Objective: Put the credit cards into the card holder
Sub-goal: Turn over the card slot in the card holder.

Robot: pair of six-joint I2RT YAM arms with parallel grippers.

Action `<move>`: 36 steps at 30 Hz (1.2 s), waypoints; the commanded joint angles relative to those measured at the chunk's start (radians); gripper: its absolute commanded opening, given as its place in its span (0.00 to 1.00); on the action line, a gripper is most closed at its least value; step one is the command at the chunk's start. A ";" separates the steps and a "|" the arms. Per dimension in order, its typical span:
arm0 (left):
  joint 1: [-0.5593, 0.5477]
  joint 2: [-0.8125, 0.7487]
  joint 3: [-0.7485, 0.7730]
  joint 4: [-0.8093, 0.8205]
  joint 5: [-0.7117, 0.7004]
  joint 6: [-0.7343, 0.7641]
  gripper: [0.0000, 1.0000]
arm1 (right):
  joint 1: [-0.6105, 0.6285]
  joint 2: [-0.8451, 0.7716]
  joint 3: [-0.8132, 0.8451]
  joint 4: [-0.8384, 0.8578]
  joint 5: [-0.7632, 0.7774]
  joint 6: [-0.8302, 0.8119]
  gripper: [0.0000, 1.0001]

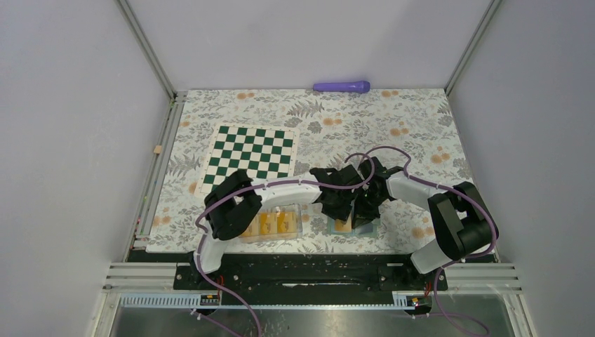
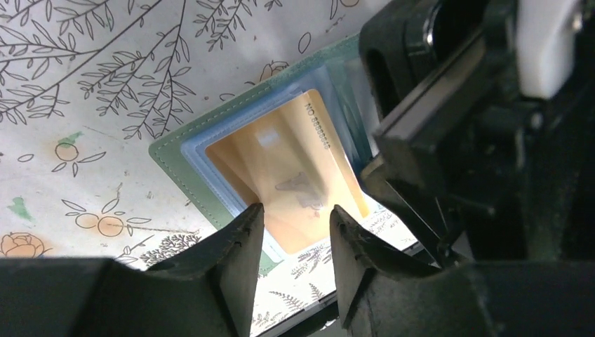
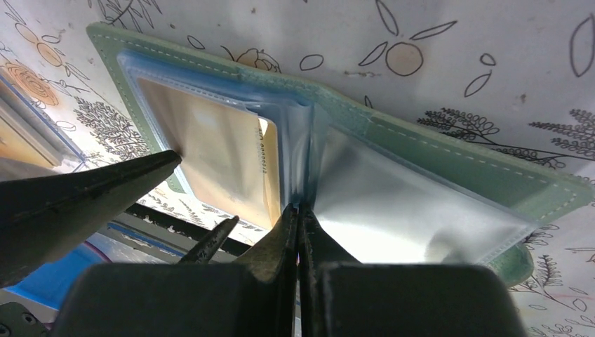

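closest to us in the right wrist view, the right end effector (image 3: 298, 210) has its two black fingers pressed together, pinching a clear film sleeve at the fold of the flat sage-green card holder (image 3: 435, 151). we see the card holder lying open on the floral-printed bench (image 1: 421, 140), near its front edge, light blue inside facing up. one thin orange-yellow plastic credit card (image 3: 210, 151) lies on its left half, at least partly under the film; we cannot tell whether it is fully seated. the left end effector (image 2: 295, 217) hangs just above that card with its fingers spread, gripping nothing. just left of the card holder, a clear plastic box (image 1: 291, 208) holds more orange-yellow cards (image 1: 285, 222). a green-and-white chequered mat (image 1: 250, 151) lies further back, and a purple cylinder (image 1: 342, 86) rests at the far edge.
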 commanded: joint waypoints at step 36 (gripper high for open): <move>0.009 -0.073 -0.070 0.086 0.022 -0.014 0.31 | 0.012 0.022 0.003 0.001 -0.026 -0.018 0.00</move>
